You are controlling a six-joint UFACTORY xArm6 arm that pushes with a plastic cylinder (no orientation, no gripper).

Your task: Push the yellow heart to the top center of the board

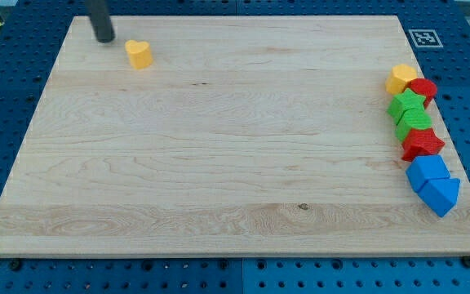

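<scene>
Yellow heart (pixel 139 54) lies just right of my tip (pixel 104 38) and slightly below it, apart from it, near the board's (pixel 219 163) top-left corner. My tip is a bare rod with no jaws, holding nothing. Far right along the edge crowd the other blocks (pixel 419 135).

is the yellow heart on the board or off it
On the board: the yellow heart sits on the wood near the top-left, my tip just left.

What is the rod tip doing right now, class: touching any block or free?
My tip: free, holding nothing, just to the view's left of the yellow heart, with a small gap between them.
</scene>
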